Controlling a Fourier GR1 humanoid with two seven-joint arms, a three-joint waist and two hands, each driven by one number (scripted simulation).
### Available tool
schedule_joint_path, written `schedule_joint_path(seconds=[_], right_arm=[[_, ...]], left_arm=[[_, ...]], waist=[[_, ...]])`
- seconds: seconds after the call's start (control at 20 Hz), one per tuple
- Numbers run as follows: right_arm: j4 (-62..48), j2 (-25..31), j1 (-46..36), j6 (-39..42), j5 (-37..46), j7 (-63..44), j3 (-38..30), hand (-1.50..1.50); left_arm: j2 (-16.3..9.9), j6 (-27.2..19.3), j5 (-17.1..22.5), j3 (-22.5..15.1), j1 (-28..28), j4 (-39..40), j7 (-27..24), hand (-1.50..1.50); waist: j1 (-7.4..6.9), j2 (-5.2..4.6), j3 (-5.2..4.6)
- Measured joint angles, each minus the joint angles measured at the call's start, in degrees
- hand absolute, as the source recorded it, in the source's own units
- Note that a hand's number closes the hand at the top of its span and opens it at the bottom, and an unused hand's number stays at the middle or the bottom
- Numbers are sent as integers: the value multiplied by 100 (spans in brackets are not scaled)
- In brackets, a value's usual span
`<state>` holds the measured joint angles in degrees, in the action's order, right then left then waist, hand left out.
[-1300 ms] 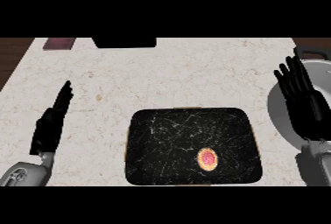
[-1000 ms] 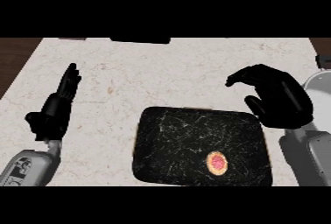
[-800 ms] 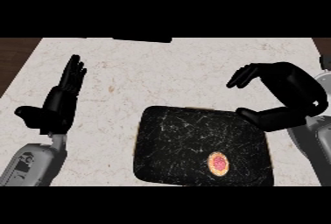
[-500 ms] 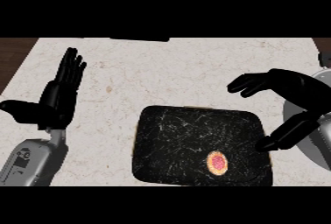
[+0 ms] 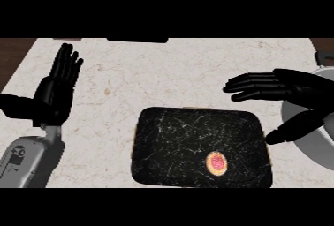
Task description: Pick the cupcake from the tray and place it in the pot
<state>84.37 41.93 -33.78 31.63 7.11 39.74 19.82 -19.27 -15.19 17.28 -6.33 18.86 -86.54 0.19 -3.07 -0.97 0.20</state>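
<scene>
Lying on tray [image 5: 176,132], cupcake [image 5: 217,162]; right hand [image 5: 287,88] spread above, near pot [image 5: 320,145].

Light falls evenly and fairly bright across the pale speckled tabletop [image 5: 176,75], with no glare and no clear direction. Hardly any shadow lies under the black hands, whose surfaces read as flat dark shapes. The black tray [image 5: 195,132] shows its fine white veining. The tabletop's far corners meet darker brown.

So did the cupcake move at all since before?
No. The cupcake sits in the tray's lower right part, just as earlier; only the view shifted.
</scene>
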Motion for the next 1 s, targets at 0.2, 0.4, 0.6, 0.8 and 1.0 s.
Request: schedule_joint_path(seconds=[0.2, 0.4, 0.6, 0.8, 1.0], right_arm=[[-101, 198, -218, -347, 669, 358, 572, -150], [-167, 208, -412, -548, 1129, 446, 1042, -150], [-238, 143, -341, -721, 1533, 489, 1426, -150], [-372, 19, -303, -774, 1850, 439, 1696, -150], [-503, -222, -170, -858, 2156, 439, 1963, -150]], left_arm=[[19, -15, -34, 33, -36, 18, -7, 0], [52, -28, -100, 58, -167, 10, -50, 0], [26, 115, -71, 200, -249, 112, -162, 0], [15, 59, -131, 244, -258, -109, 35, 0], [23, 164, -110, 350, -338, -124, 11, 0]], waist=[[52, 26, -8], [130, 56, -16], [200, 74, -20], [227, 87, -20], [246, 89, -20]])
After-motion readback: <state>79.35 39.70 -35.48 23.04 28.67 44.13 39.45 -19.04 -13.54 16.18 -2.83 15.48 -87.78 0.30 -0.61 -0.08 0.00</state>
